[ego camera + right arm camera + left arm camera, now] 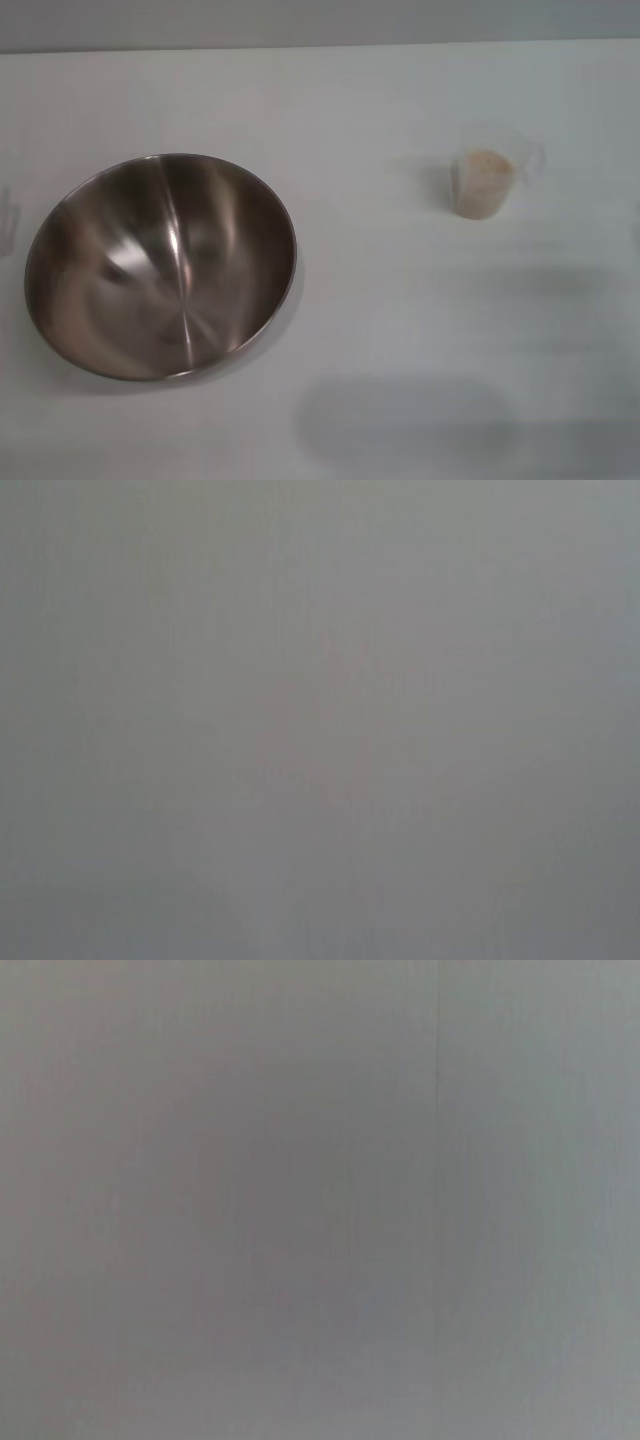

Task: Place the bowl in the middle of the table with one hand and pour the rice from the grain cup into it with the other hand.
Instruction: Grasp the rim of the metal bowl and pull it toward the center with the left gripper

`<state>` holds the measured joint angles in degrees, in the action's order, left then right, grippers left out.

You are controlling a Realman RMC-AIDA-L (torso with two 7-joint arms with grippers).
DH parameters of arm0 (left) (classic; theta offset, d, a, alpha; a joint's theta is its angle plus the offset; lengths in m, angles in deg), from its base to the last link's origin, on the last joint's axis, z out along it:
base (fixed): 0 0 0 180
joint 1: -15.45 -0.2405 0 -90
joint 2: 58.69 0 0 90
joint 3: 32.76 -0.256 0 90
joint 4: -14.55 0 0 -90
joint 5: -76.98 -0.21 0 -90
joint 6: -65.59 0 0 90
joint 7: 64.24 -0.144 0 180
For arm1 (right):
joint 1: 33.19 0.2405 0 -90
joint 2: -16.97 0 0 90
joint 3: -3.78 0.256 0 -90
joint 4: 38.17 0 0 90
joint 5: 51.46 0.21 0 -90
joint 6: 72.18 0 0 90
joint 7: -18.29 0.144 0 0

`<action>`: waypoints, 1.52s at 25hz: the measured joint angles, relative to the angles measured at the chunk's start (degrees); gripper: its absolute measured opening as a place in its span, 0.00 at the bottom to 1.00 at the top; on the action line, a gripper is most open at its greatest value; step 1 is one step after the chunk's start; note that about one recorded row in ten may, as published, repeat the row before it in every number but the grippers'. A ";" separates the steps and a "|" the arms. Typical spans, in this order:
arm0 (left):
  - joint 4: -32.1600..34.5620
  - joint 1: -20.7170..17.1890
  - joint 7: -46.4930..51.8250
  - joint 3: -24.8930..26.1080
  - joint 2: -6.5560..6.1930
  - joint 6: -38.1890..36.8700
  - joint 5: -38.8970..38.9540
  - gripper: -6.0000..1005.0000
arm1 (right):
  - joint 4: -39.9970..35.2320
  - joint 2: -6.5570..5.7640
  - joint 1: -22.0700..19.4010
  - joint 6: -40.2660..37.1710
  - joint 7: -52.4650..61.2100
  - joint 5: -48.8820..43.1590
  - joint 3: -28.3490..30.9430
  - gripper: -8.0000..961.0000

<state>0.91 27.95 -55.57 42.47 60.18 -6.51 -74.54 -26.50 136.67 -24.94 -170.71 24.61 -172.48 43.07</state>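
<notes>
My head camera looks forward and down on the table, framing the bowl left and the grain cup right. My 2 wrist cameras show only blank grey, so I find no shared part.

Surface finishes — bowl, cup, bench

The bowl is brushed steel, glossy and reflective inside; the grain cup is clear smooth plastic holding matt beige rice — both stand on a plain, matt white bench.
</notes>
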 joint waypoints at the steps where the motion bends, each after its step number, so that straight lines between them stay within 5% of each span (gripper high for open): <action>1: -0.12 0.01 0.00 -0.01 0.00 0.00 0.00 0.70 | 0.01 0.00 0.00 0.00 0.01 0.00 0.00 0.71; 11: -5.27 -0.22 -0.44 -2.75 -0.69 0.68 -0.10 0.70 | 0.11 0.00 0.00 0.00 0.01 -0.07 0.00 0.71; 17: -18.34 -0.80 -1.97 -2.22 -3.84 10.43 -0.66 0.70 | 0.06 0.00 0.00 0.12 0.01 -0.09 0.00 0.71; 18: -30.75 -2.96 -2.47 -1.31 -6.95 23.50 -2.80 0.70 | 0.05 0.00 0.01 0.15 0.01 -0.08 0.00 0.71; 21: -35.89 -3.79 -2.43 -0.43 -7.94 29.09 -4.20 0.70 | 0.00 0.00 0.01 0.12 0.01 -0.04 0.00 0.71; 22: -52.49 -5.93 -2.03 3.31 -10.01 51.59 -10.09 0.70 | -0.02 0.00 0.01 0.09 0.01 -0.01 0.00 0.71; 23: -59.56 -6.39 -2.45 4.82 -10.20 62.06 -12.21 0.70 | -0.01 0.00 0.01 0.06 0.01 0.05 0.00 0.71; 24: -59.56 -6.39 -2.45 4.82 -10.20 62.06 -12.21 0.70 | -0.01 0.00 0.01 0.06 0.01 0.05 0.00 0.72; 27: -71.68 -5.98 -5.56 8.17 -9.71 83.33 -13.55 0.70 | 0.01 -0.02 0.02 0.06 0.01 0.13 0.00 0.71; 28: -77.50 -4.36 -8.05 10.70 -8.70 95.68 -13.08 0.70 | 0.02 -0.05 0.04 0.12 0.01 0.14 0.00 0.71; 29: -77.50 -4.36 -8.05 10.70 -8.70 95.68 -13.08 0.70 | 0.02 -0.05 0.04 0.12 0.01 0.14 0.00 0.71; 30: -80.92 -2.13 -12.74 13.91 -7.20 106.33 -10.59 0.70 | 0.00 -0.06 0.06 0.22 0.01 0.15 0.00 0.71; 32: -81.90 -1.01 -15.81 15.92 -6.36 110.65 -8.27 0.71 | -0.11 -0.07 0.15 0.43 0.01 0.15 0.00 0.71; 33: -83.35 1.52 -23.20 21.66 -3.92 119.47 -2.04 0.71 | -0.21 -0.08 0.22 0.50 0.01 0.12 0.00 0.71; 34: -83.35 1.52 -23.20 21.66 -3.92 119.47 -2.04 0.71 | -0.21 -0.08 0.22 0.50 0.01 0.12 0.00 0.71; 36: -83.93 3.49 -30.46 28.17 -1.47 126.88 4.13 0.71 | -0.23 -0.08 0.17 0.51 0.01 0.02 0.00 0.71; 38: -84.14 4.66 -34.45 32.07 -0.73 131.72 8.01 0.71 | -0.17 -0.08 0.08 0.53 0.01 -0.06 0.00 0.71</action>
<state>-83.23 32.60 -90.02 74.54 59.46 125.21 -66.53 -26.67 136.59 -24.86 -170.18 24.61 -172.54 43.07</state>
